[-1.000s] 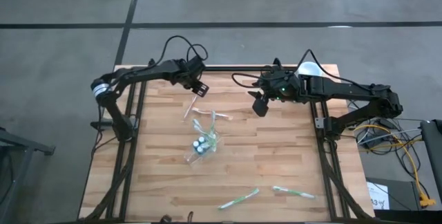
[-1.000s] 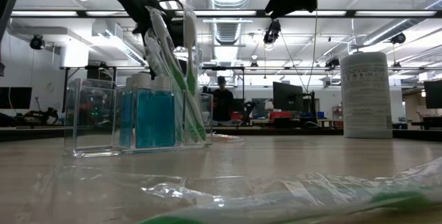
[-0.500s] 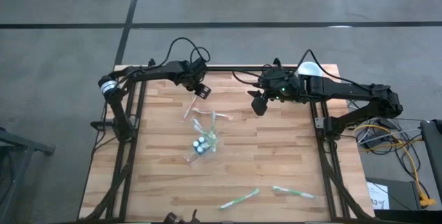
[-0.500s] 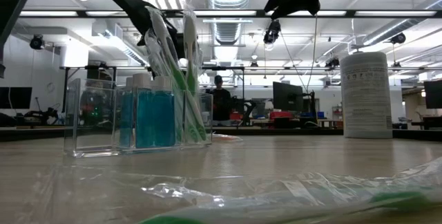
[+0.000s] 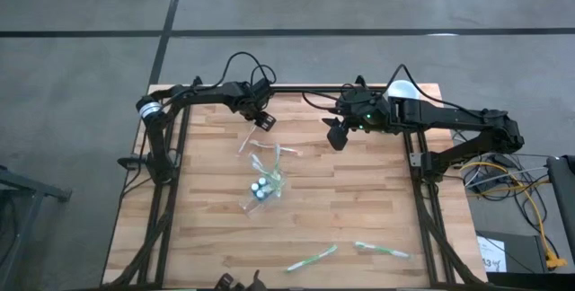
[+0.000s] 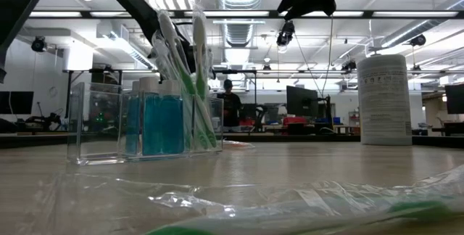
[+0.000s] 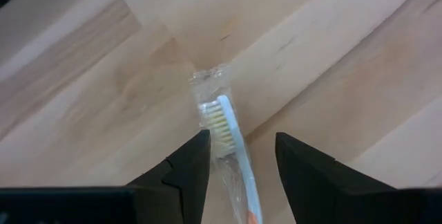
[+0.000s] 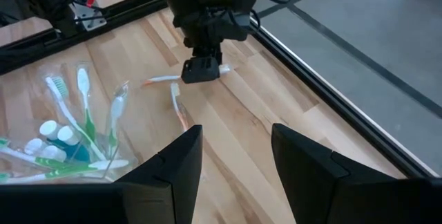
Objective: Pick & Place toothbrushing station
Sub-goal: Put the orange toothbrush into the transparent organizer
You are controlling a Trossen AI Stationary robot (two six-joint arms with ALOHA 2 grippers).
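Left hand (image 5: 262, 120) near far bench (image 5: 359, 210) edge, released, poised straddling wrapped orange-handled toothbrush (image 7: 231, 137) for pickup. Right hand (image 5: 336, 138) released, empty, waiting nearby.

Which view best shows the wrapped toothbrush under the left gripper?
Left wrist view: the toothbrush, bristles and wrapper show clearly between the open fingers. High view shows a pale sliver; right wrist shows it small; low view doesn't show it clearly.

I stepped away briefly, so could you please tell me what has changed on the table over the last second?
The left tool, open and empty, moved down toward the wrapped toothbrush lying below it. The right tool, the clear organizer and the loose toothbrushes stayed put.
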